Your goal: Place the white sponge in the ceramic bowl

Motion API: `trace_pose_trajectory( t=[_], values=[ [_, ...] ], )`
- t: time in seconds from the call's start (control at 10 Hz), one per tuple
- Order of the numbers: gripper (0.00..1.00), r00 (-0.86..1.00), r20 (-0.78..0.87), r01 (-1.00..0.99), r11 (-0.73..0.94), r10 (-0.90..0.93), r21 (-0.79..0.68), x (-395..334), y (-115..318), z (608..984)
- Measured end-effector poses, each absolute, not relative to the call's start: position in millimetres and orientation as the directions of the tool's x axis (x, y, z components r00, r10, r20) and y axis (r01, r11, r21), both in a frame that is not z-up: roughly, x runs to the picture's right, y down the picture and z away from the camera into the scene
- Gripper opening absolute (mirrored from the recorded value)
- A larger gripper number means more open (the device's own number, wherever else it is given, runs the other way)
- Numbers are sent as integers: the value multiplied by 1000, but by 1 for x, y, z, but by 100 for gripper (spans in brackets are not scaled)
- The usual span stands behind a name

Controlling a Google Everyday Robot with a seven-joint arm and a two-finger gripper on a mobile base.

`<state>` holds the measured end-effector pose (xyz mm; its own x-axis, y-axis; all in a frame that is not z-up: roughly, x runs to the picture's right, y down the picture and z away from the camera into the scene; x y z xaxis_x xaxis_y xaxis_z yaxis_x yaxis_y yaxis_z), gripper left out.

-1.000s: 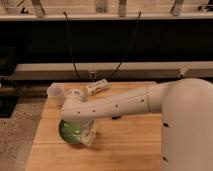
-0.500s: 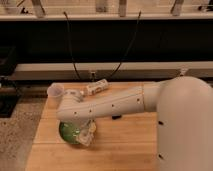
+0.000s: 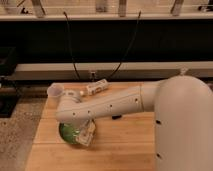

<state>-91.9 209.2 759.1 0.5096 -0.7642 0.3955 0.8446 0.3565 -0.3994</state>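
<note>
The ceramic bowl, green and glossy, sits on the wooden table near its front left. My arm's white forearm crosses above it from the right. The gripper hangs at the bowl's right rim, pointing down, shut on a small pale block that I take for the white sponge. The block is just over the rim. The forearm covers much of the bowl's far side.
A translucent white cup stands at the back left of the wooden table, close to my arm's elbow. A white tube-like bottle lies behind the arm, with a small pale item next to it. Black cables hang behind.
The arm has swung a little left, its elbow nearer the cup. The gripper has stayed shut at the bowl's right rim.
</note>
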Motion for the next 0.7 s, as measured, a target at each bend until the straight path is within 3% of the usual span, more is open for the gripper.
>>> trace_pose_trajectory(
  t=[0.5, 0.7],
  values=[
    [23, 490, 397, 855, 340, -776, -392, -91, 211, 760],
    [24, 483, 398, 859, 334, -780, -388, -92, 211, 760]
  ],
)
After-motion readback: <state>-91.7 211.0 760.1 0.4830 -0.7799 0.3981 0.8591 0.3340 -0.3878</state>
